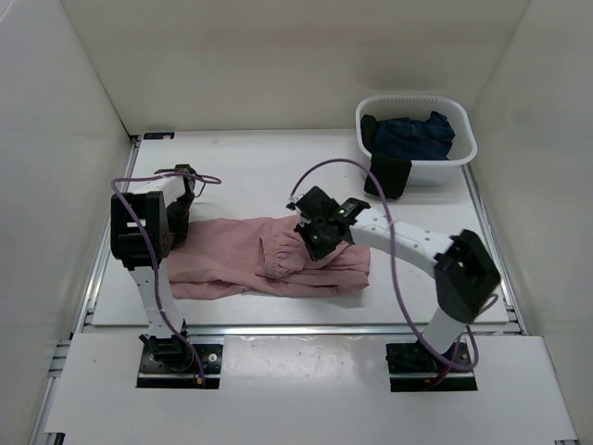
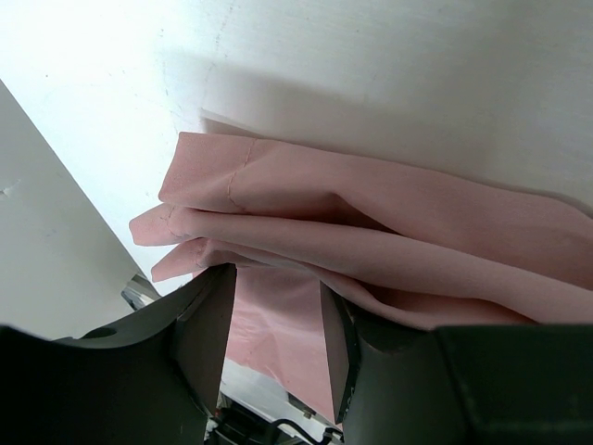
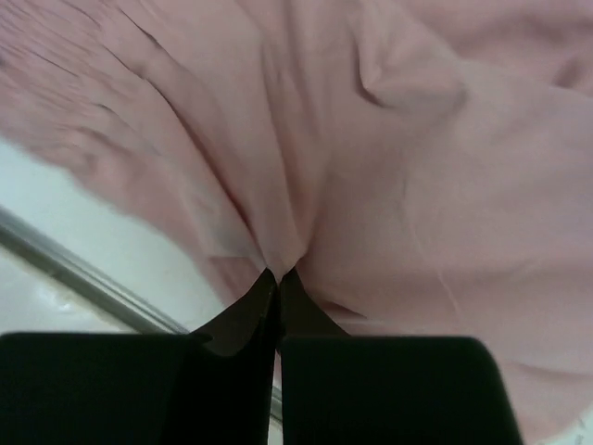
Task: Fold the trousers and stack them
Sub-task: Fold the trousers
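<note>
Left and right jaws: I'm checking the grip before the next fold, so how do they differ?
The left arm's jaws stand apart, pink cloth showing between them; the right arm's jaws are pressed shut, pinching a pleat of the dusty-pink thin fabric trousers. The left pair sits at the trousers' left end, the right pair right of the middle. Both are down at the same garment.

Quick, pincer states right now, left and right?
Left pincer: open, straddling the trousers edge.
Right pincer: closed, pinching the trousers.
</note>
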Tool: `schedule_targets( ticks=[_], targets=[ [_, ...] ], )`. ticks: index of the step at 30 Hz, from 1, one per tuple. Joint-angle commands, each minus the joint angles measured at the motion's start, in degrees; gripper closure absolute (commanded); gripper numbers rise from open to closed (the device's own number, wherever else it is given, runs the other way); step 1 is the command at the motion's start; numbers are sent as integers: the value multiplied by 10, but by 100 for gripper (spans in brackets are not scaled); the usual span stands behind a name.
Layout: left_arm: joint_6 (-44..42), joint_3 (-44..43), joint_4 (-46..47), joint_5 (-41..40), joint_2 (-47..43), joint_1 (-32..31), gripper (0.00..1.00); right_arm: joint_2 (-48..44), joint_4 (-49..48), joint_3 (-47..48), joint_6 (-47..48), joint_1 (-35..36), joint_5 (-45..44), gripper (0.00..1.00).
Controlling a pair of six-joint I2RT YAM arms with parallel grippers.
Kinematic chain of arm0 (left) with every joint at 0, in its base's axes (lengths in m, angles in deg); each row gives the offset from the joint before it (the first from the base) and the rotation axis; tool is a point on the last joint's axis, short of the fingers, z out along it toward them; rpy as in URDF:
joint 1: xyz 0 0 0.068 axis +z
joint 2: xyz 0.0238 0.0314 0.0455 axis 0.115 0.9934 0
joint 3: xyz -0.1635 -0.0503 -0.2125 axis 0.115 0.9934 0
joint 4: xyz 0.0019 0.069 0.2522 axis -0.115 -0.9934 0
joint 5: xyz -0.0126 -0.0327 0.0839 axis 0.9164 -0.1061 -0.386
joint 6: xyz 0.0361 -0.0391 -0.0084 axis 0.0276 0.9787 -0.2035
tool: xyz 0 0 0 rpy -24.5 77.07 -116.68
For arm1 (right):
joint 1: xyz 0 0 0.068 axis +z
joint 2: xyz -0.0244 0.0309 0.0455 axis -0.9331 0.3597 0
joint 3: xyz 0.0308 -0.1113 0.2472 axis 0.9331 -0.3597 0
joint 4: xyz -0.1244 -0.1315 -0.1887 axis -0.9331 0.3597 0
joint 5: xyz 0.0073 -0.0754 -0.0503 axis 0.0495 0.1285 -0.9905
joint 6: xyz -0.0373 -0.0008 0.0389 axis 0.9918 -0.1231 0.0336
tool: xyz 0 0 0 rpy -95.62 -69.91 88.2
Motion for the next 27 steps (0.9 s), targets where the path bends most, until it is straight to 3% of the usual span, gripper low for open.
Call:
schedule_targets(
  ticks=[1,2,4,6,7,8,14,18,22,27],
  targets=[
    [11,23,20,34,4,7,46,61,-37,26,-24,0,3,98],
    [11,23,20,28,4,7,46,76,-37,40,-24,0,-11,94],
    [11,23,20,21,4,7,46,116,-17,89,-24,0,-48,73],
    [11,23,14,21,4,7,45,132,0,124,-29,0,-65,46],
    [11,23,14,21,4,7,45,132,6,124,-29,0,-65,25],
    [11,17,14,21,4,7,45,124,6,124,-45,0,-90,21],
    [11,6,9,21,-13,12,44,10,16,100,-105,0,-185,10],
    [11,-5,-2,21,-19,12,43,-66,71,71,-221,-9,-269,1],
    [11,-19,-8,21,-24,12,43,-111,108,-16,-301,-63,-227,1],
    [11,-19,-13,21,-24,12,43,-131,-6,-159,-323,-130,-136,1]
  ],
)
